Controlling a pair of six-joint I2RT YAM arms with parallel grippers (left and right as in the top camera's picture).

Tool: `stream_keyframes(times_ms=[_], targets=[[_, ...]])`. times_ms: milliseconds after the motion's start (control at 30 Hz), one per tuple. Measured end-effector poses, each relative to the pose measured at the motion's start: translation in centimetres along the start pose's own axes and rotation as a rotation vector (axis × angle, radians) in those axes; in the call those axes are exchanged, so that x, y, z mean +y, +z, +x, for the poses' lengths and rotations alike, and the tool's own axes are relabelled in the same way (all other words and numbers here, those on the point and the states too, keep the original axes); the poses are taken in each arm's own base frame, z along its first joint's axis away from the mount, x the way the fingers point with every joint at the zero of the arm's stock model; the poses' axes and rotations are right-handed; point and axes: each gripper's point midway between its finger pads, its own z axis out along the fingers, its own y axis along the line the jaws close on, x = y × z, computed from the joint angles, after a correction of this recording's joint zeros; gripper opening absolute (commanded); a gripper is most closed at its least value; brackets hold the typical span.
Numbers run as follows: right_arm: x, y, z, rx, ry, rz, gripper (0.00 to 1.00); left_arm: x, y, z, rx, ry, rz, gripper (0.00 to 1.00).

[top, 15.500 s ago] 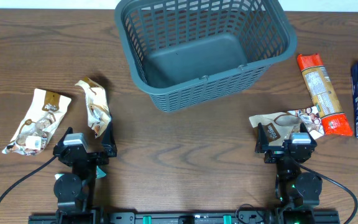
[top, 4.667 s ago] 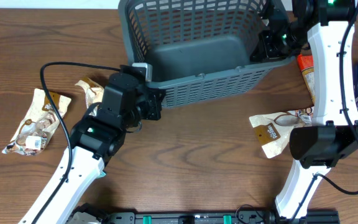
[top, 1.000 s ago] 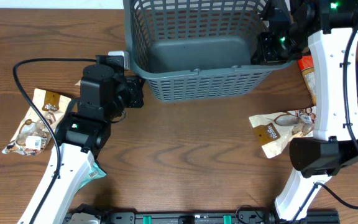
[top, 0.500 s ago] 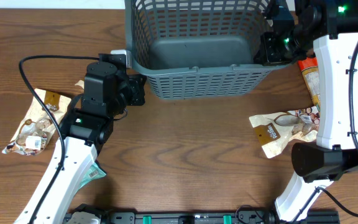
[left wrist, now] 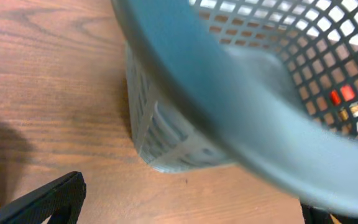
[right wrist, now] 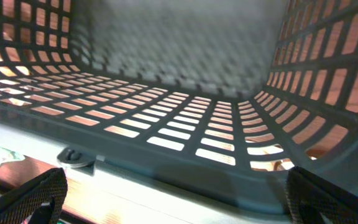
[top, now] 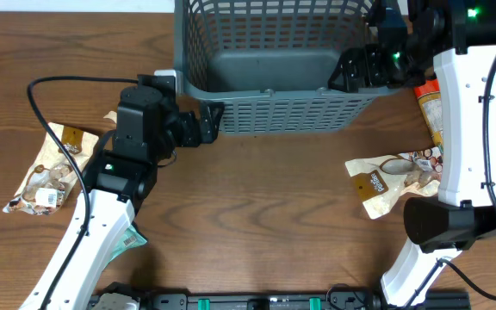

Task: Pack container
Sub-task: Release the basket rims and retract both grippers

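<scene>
From above, the container [top: 274, 112] sits at the far side of the table [top: 265, 215], in the middle. The left gripper [top: 207, 122] is at its near left corner. The right gripper [top: 347, 76] is at its near right corner. A snack packet [top: 390, 181] lies near the right arm.

In the left wrist view, the two fingers [left wrist: 48, 199] are spread wide apart with nothing between them. The container's rim is close in front.

In the right wrist view, the fingers [right wrist: 27, 199] are also spread wide. The container's slotted wall fills the picture.
</scene>
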Motion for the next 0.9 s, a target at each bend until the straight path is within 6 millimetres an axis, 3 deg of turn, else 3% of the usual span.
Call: stream_keyframes(times_ms=[133,300,500,567,667,900], targets=[[0.9,-0.1,-0.4,-0.019,-0.006,-0.051,0.99,0.0,-0.7,0.5,0.019,0.016,-0.007,0.99],[2.5,-1.1,-1.0,-0.058,-0.022,-0.133,0.99,-0.4,-3.4,0.0,-0.021,0.035,-0.007,0.99],[5.9,-5.1,-2.5,-0.189,-0.079,-0.266,0.99,-0.4,-8.4,-0.4,-0.098,0.060,-0.045,0.99],[6.0,-7.0,-2.7,-0.242,-0.075,-0.250,0.99,0.0,-10.2,0.1,-0.110,0.062,-0.071,0.99],[4.5,-9.6,-2.9,-0.329,-0.036,-0.158,0.99,0.6,-12.3,0.9,-0.117,0.061,-0.108,0.99],[-3.4,-17.1,-0.8,-0.522,0.139,0.147,0.99,1.8,-15.9,2.7,-0.136,0.060,-0.175,0.99]])
